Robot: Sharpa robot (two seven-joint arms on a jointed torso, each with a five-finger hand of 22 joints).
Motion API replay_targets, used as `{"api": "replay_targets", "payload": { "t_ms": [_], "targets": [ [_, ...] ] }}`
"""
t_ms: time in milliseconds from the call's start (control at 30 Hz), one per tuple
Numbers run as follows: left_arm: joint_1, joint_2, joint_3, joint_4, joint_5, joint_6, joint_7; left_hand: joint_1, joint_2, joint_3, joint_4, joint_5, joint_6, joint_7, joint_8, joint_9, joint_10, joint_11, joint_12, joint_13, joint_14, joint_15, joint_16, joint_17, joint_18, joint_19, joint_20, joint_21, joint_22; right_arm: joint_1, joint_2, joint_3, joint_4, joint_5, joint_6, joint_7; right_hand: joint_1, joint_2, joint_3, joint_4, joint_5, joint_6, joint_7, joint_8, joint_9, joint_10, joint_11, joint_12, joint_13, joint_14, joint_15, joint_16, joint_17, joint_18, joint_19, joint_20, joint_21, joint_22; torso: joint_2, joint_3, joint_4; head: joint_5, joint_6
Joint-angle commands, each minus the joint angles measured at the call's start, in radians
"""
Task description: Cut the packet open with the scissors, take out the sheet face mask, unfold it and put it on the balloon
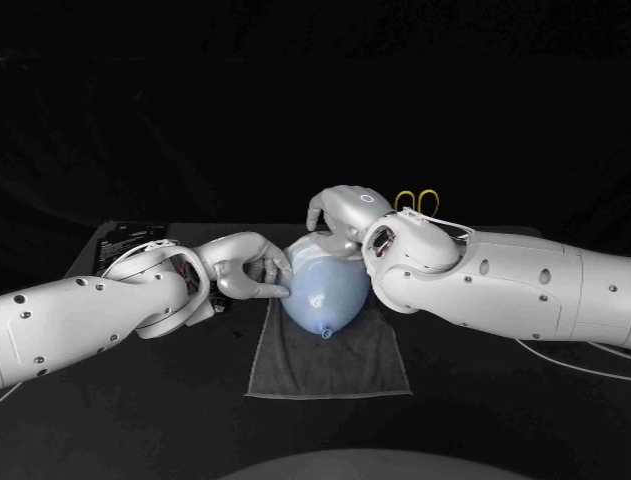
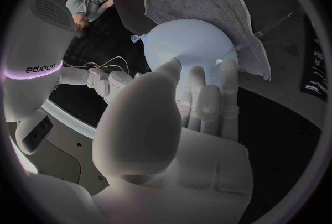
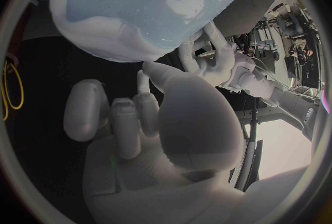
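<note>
The sheet mask (image 3: 97, 41) seems already draped over the balloon (image 1: 330, 290); only smoothing is left. The left hand (image 1: 246, 268) presses the balloon, fingers spread; the right hand (image 1: 347, 210) is at the mask's edge, fingers curled.

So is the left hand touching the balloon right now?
Touching. The left wrist view shows the fingertips of the left hand lying against the balloon with no gap between them; the head view agrees.

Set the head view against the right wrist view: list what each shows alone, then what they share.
Head view alone: the black packet behind the left arm. Right wrist view alone: the palm side of the right hand, fingers curled. Shared: the pale blue balloon, the left hand touching it, and the yellow scissors handles.
</note>
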Motion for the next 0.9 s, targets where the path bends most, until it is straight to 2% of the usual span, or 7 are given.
{"api": "replay_targets", "payload": {
  "t_ms": [33, 133, 300, 500, 633, 767, 900],
  "targets": [
    [-0.003, 0.003, -0.001, 0.001, 0.0, 0.021, -0.005, 0.0, 0.007, -0.006, 0.001, 0.002, -0.001, 0.007, -0.004, -0.002, -0.004, 0.0, -0.007, 0.001, -0.007, -0.001, -0.007, 0.0, 0.021, -0.006, 0.002, -0.001, 0.001, 0.001, -0.01, 0.002, 0.008, -0.015, -0.024, 0.008, 0.008, 0.001, 0.033, -0.014, -0.005, 0.012, 0.001, 0.009, -0.002, 0.002, -0.002, 0.005, 0.1, 0.101, -0.006, 0.003, 0.252, -0.001, 0.0, -0.006, 0.007, 0.164, 0.0, 0.0001, 0.0002, 0.001, 0.003],
    [-0.003, 0.001, -0.001, 0.003, 0.002, 0.013, 0.002, 0.002, 0.008, -0.006, 0.0, 0.002, -0.001, 0.007, -0.004, -0.002, -0.005, 0.0, -0.007, 0.001, -0.007, -0.001, -0.007, 0.0, 0.021, -0.007, 0.003, -0.001, 0.001, 0.001, -0.025, 0.002, 0.024, 0.01, -0.032, 0.057, -0.001, 0.004, 0.055, -0.023, -0.015, 0.01, 0.002, 0.009, -0.006, 0.003, -0.001, 0.006, 0.1, 0.102, -0.005, 0.004, 0.254, -0.002, 0.0, -0.006, 0.009, 0.164, 0.0, 0.0002, 0.0003, 0.002, 0.004],
    [-0.004, -0.005, -0.001, 0.009, 0.022, -0.02, 0.039, 0.019, 0.018, -0.003, -0.004, 0.002, 0.046, -0.005, 0.022, 0.002, -0.009, -0.008, -0.004, 0.005, -0.01, -0.006, -0.005, 0.004, 0.022, -0.011, 0.005, 0.0, 0.002, 0.002, -0.067, 0.003, 0.067, 0.06, -0.048, 0.168, -0.035, 0.007, 0.088, -0.035, -0.07, 0.006, 0.009, -0.03, -0.034, 0.015, 0.005, 0.016, 0.111, 0.103, 0.0, 0.005, 0.26, -0.004, 0.003, -0.002, 0.022, 0.167, 0.0, 0.0, -0.0011, 0.004, 0.008],
    [-0.004, -0.028, 0.001, 0.029, 0.081, -0.061, 0.11, 0.041, 0.022, 0.006, -0.01, 0.002, 0.052, -0.007, 0.027, 0.0, -0.015, -0.01, -0.008, 0.005, -0.024, -0.008, -0.015, -0.014, 0.023, -0.015, 0.004, -0.001, 0.002, 0.003, -0.135, 0.003, 0.12, 0.104, -0.083, 0.271, -0.056, 0.014, 0.098, -0.043, -0.123, 0.031, 0.009, -0.065, -0.056, 0.027, 0.006, 0.028, 0.123, 0.104, 0.001, 0.006, 0.263, -0.005, 0.005, 0.0, 0.031, 0.169, 0.0, 0.0001, 0.0, 0.005, 0.013],
    [-0.003, -0.056, 0.004, 0.059, 0.15, -0.067, 0.155, 0.057, 0.024, 0.013, -0.014, 0.002, 0.07, -0.011, 0.043, 0.004, -0.02, -0.012, -0.013, 0.003, -0.033, -0.01, -0.021, -0.024, 0.022, -0.02, 0.003, -0.001, 0.002, 0.003, -0.19, 0.003, 0.144, 0.141, -0.123, 0.351, -0.058, 0.016, 0.099, -0.045, -0.131, 0.037, 0.008, -0.07, -0.059, 0.031, 0.005, 0.032, 0.128, 0.104, 0.001, 0.006, 0.263, -0.006, 0.006, 0.0, 0.036, 0.17, -0.001, -0.0003, -0.0004, 0.007, 0.014],
    [-0.003, -0.093, 0.014, 0.095, 0.207, -0.053, 0.181, 0.071, 0.024, 0.021, -0.018, 0.002, 0.081, -0.015, 0.057, 0.009, -0.026, -0.015, -0.021, 0.0, -0.051, -0.011, -0.035, -0.046, 0.022, -0.026, 0.003, -0.003, 0.001, 0.003, -0.242, 0.003, 0.159, 0.189, -0.154, 0.449, -0.057, 0.019, 0.101, -0.048, -0.133, 0.041, 0.007, -0.072, -0.061, 0.031, 0.004, 0.031, 0.127, 0.104, 0.001, 0.006, 0.263, -0.006, 0.006, 0.0, 0.037, 0.17, -0.001, 0.0001, 0.0, 0.01, 0.016],
    [-0.002, -0.124, 0.02, 0.12, 0.254, -0.043, 0.191, 0.078, 0.025, 0.026, -0.021, 0.002, 0.089, -0.018, 0.07, 0.015, -0.028, -0.016, -0.026, -0.002, -0.059, -0.012, -0.04, -0.053, 0.022, -0.031, 0.003, -0.004, 0.001, 0.003, -0.277, 0.002, 0.171, 0.213, -0.163, 0.512, -0.056, 0.02, 0.101, -0.049, -0.133, 0.045, 0.006, -0.073, -0.061, 0.033, 0.004, 0.033, 0.129, 0.104, 0.0, 0.006, 0.263, -0.007, 0.008, 0.0, 0.043, 0.171, -0.002, 0.0008, -0.0004, 0.012, 0.017]
  ]
}}
